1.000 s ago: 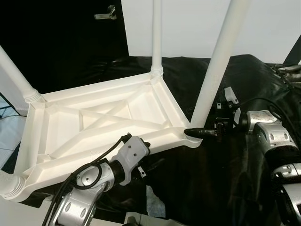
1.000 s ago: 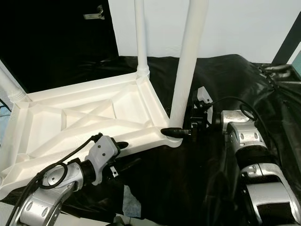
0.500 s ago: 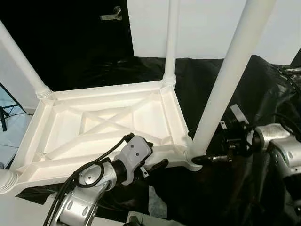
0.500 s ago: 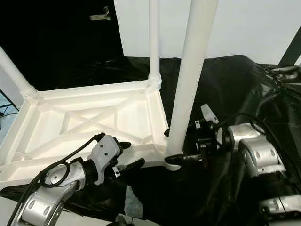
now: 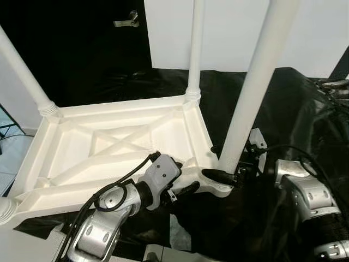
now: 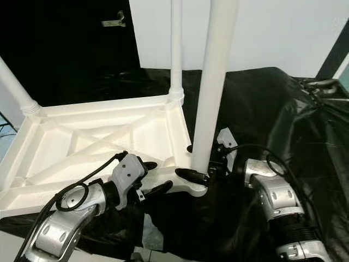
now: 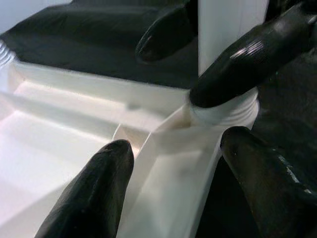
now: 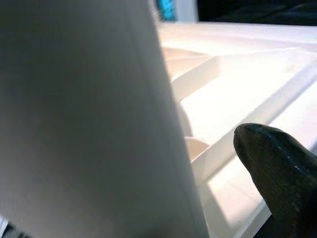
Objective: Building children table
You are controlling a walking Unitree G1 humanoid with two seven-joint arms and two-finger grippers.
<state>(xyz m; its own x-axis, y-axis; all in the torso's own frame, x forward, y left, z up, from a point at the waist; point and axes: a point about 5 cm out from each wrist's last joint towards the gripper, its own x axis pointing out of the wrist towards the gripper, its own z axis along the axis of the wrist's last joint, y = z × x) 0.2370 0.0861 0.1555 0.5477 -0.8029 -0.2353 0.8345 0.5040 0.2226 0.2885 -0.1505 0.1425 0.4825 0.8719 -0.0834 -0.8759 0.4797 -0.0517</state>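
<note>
White plastic forms the inverted children's table (image 5: 114,142), which lies top-down on a black sheet (image 5: 294,109), its ribbed underside facing up at centre-left of the head views. A leg (image 5: 22,71) rises from the corner at 9 o'clock, and a further leg socket (image 5: 4,210) sits at the 8 o'clock corner. The left end effector (image 5: 182,188), at 6 o'clock, has its fingers spread astride the near rim of the table; in the left wrist view one finger (image 7: 91,193) lies inside the rim and the other outside, beside the near-right corner. A rear leg (image 5: 195,49) stands upright at 12 o'clock. The near-right leg (image 5: 256,82) stands in its corner socket at 4 o'clock. The right end effector (image 5: 223,176) reaches in from 3 o'clock, its fingers placed either side of this leg's base, one fingertip (image 6: 185,174) against the threaded collar; whether they press the leg cannot be told.
</note>
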